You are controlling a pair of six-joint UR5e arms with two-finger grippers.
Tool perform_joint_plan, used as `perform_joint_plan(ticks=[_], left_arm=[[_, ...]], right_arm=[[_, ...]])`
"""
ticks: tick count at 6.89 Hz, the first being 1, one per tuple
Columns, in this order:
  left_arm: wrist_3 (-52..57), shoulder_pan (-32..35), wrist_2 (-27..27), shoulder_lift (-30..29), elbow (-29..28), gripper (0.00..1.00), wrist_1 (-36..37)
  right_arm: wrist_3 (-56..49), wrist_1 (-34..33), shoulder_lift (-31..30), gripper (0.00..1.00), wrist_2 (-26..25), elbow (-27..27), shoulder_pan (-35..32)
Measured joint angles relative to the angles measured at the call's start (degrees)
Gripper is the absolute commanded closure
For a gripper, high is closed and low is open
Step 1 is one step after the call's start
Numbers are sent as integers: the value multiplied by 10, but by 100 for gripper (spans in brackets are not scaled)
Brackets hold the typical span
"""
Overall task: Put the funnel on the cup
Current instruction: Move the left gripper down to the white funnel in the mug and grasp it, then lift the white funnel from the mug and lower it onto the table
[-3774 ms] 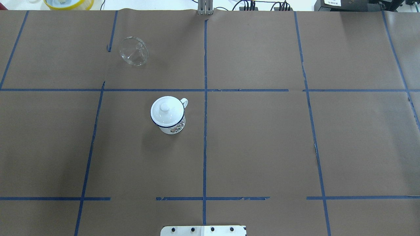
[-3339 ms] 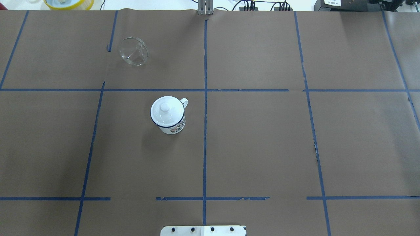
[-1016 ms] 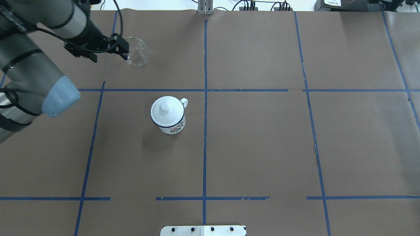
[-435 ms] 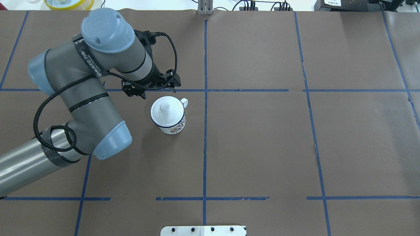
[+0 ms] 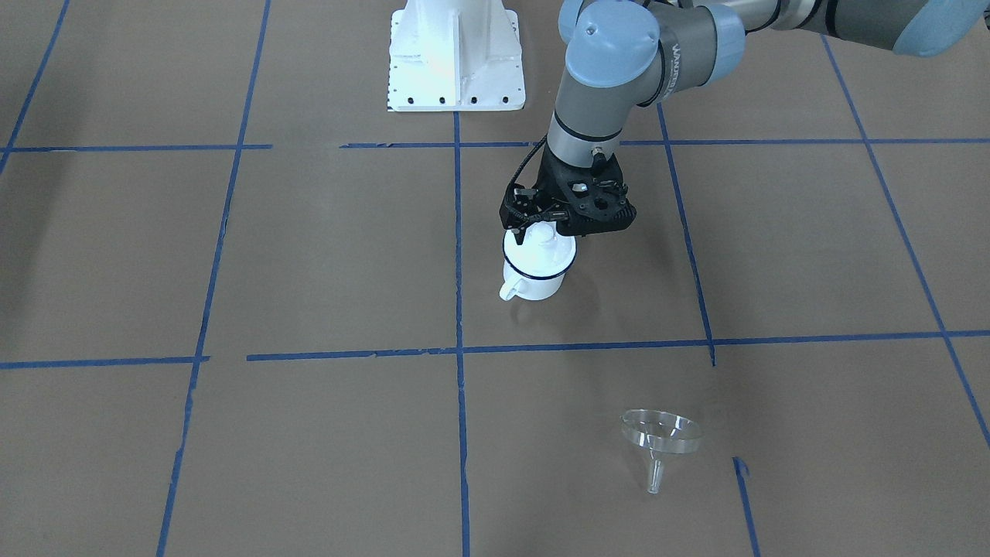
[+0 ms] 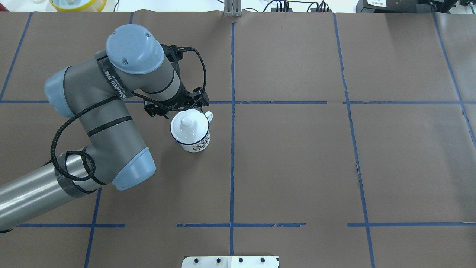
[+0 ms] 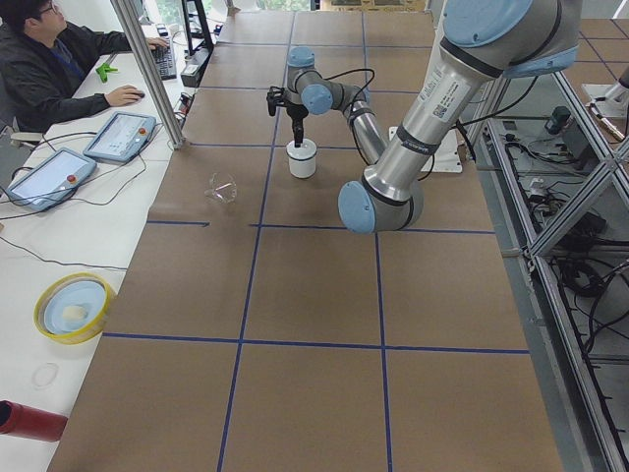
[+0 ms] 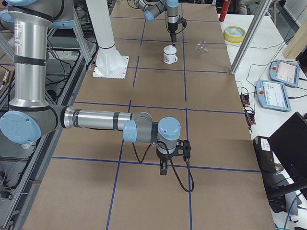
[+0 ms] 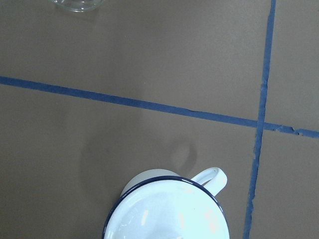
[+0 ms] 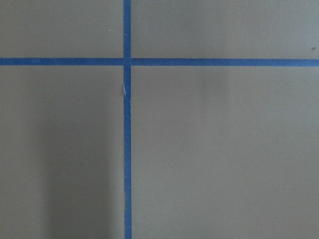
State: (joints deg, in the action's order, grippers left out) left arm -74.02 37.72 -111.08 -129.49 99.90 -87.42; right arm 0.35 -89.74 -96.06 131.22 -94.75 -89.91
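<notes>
- Funnel (image 5: 661, 435): lies tipped on its side on the tabletop (image 5: 309, 255), well apart from the cup (image 5: 534, 277), on the cup's side away from the robot and toward the robot's left.
- Cup: upright, with a white lid (image 5: 543, 247) seated on its rim.
- Left gripper (image 5: 539, 227): points down just above the lid's knob; it is open.
- Right gripper (image 8: 163, 168): well apart from the cup, low over the tabletop; it is open.

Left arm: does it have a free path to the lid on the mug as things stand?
Likely yes: the left tool hangs right over the lid, nothing between them; the funnel lies well aside.
</notes>
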Motion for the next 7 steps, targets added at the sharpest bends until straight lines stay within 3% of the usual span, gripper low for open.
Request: perform_joint_plan(ticks=[2, 4, 5, 6, 7], left_arm=[[-1, -5, 5, 0, -5, 4, 1], [-1, -12, 15, -2, -8, 38, 1], [-1, -14, 18, -4, -10, 49, 2], [-1, -15, 19, -4, -10, 67, 2], [-1, -16, 19, -5, -8, 94, 7]], right_arm=[[0, 0, 0, 0, 0, 0, 0], [0, 0, 0, 0, 0, 0, 0], [0, 0, 0, 0, 0, 0, 0], [0, 0, 0, 0, 0, 0, 0], [0, 0, 0, 0, 0, 0, 0]])
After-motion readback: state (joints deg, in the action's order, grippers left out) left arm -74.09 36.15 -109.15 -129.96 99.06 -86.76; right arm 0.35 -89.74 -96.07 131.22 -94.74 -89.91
